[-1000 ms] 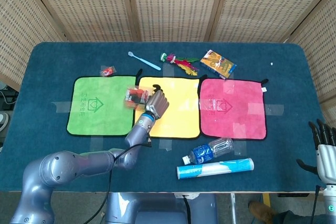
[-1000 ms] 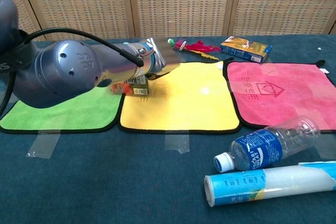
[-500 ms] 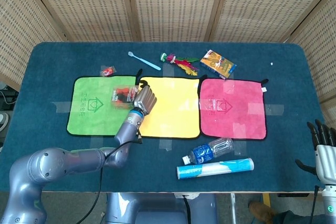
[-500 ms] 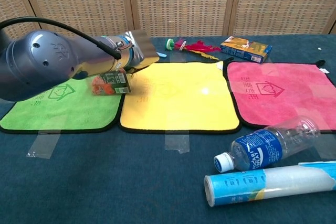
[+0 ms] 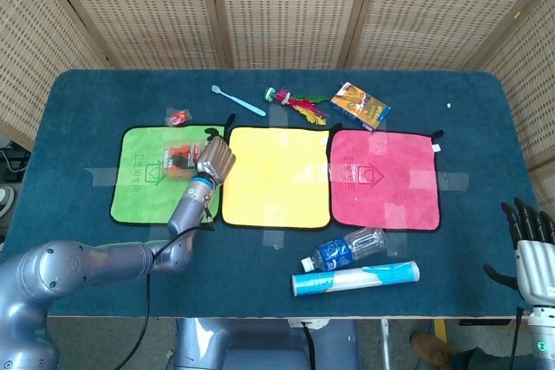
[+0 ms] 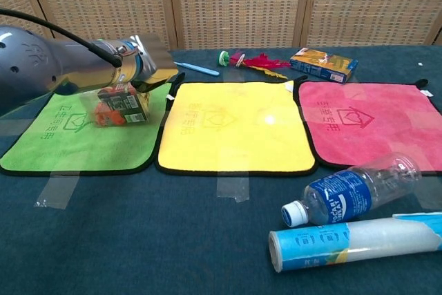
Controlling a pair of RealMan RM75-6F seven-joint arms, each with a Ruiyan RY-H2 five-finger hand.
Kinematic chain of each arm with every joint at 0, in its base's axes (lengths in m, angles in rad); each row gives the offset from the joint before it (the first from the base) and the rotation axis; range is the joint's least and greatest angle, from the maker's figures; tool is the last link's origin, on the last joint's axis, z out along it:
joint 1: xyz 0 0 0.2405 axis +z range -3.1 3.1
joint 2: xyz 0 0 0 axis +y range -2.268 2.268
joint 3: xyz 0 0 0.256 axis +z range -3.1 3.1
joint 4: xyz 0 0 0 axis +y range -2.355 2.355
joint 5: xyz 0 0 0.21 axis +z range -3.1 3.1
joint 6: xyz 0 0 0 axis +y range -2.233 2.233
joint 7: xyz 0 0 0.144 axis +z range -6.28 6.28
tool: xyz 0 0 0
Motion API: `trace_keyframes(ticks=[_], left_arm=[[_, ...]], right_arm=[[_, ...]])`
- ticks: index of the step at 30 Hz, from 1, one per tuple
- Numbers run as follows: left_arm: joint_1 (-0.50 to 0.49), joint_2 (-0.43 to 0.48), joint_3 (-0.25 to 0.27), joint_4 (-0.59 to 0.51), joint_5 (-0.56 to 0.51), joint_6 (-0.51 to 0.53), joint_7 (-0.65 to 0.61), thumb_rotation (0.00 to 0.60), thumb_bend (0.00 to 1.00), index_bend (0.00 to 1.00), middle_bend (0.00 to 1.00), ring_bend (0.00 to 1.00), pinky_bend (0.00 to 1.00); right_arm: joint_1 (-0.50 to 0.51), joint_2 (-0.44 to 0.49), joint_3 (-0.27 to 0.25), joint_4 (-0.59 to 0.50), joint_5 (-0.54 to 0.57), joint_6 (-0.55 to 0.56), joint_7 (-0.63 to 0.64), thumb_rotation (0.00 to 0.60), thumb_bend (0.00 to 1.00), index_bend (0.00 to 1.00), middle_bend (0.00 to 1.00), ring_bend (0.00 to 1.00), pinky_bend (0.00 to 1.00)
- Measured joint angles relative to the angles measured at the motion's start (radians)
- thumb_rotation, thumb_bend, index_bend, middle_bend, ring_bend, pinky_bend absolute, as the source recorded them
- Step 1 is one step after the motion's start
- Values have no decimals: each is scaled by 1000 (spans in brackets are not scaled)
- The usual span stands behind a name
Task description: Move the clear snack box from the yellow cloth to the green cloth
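My left hand (image 5: 213, 162) (image 6: 146, 61) grips the clear snack box (image 5: 180, 157) (image 6: 117, 107), which shows red and orange snacks inside. The box hangs over the right half of the green cloth (image 5: 139, 192) (image 6: 62, 143); whether it touches the cloth I cannot tell. The yellow cloth (image 5: 276, 178) (image 6: 235, 129) lies bare just to the right. My right hand (image 5: 531, 244) stands at the table's right front edge, fingers spread, holding nothing; the chest view does not show it.
A pink cloth (image 5: 386, 178) lies right of the yellow one. A plastic bottle (image 5: 344, 249) (image 6: 352, 188) and a white-blue tube (image 5: 355, 278) (image 6: 356, 240) lie near the front. A toothbrush (image 5: 238, 100), a shuttlecock (image 5: 295, 101), a snack packet (image 5: 358, 104) and a small red item (image 5: 178, 116) sit at the back.
My left hand has carried the snack box leftward, from the yellow cloth's left edge to over the green cloth. The right hand has barely shifted.
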Motion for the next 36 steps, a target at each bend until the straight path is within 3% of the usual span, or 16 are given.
trace_keyframes(ticks=[12, 13, 15, 16, 17, 18, 20, 22, 29, 33, 36], left_arm=[[67, 93, 53, -62, 30, 13, -61, 600, 1000, 621, 366, 296, 236], [70, 100, 54, -66, 34, 14, -67, 600, 1000, 585, 338, 282, 226], [77, 112, 54, -78, 48, 15, -82, 600, 993, 407, 196, 178, 159], [79, 116, 53, -82, 56, 15, -91, 600, 915, 249, 95, 91, 96], [83, 121, 50, -88, 71, 15, -105, 600, 759, 110, 24, 28, 41], [86, 126, 47, -93, 85, 15, -119, 600, 620, 51, 2, 7, 19], [96, 139, 31, -108, 127, 17, -169, 600, 187, 0, 0, 0, 0], [111, 156, 9, -130, 177, 24, -238, 600, 17, 0, 0, 0, 0], [244, 254, -73, -272, 456, 140, -644, 600, 0, 0, 0, 0, 0], [424, 323, -79, -376, 624, 323, -884, 600, 0, 0, 0, 0, 0], [564, 363, -62, -432, 706, 461, -978, 600, 0, 0, 0, 0, 0]], right_arm=[[1, 0, -11, -16, -25, 4, -17, 600, 0, 0, 0, 0, 0], [2, -1, -11, -18, -26, 5, -20, 600, 0, 0, 0, 0, 0], [2, -2, -13, -22, -29, 6, -27, 600, 0, 0, 0, 0, 0], [2, -3, -14, -23, -31, 6, -29, 600, 0, 0, 0, 0, 0], [3, -3, -15, -25, -32, 6, -30, 600, 0, 0, 0, 0, 0], [3, -4, -16, -26, -33, 6, -31, 600, 0, 0, 0, 0, 0], [3, -4, -18, -29, -37, 6, -33, 600, 0, 0, 0, 0, 0], [2, -3, -19, -30, -39, 8, -34, 600, 0, 0, 0, 0, 0], [4, -6, -18, -24, -39, 5, -27, 600, 0, 0, 0, 0, 0], [7, -8, -19, -18, -40, 1, -21, 600, 0, 0, 0, 0, 0], [8, -11, -19, -11, -41, 0, -17, 600, 0, 0, 0, 0, 0]])
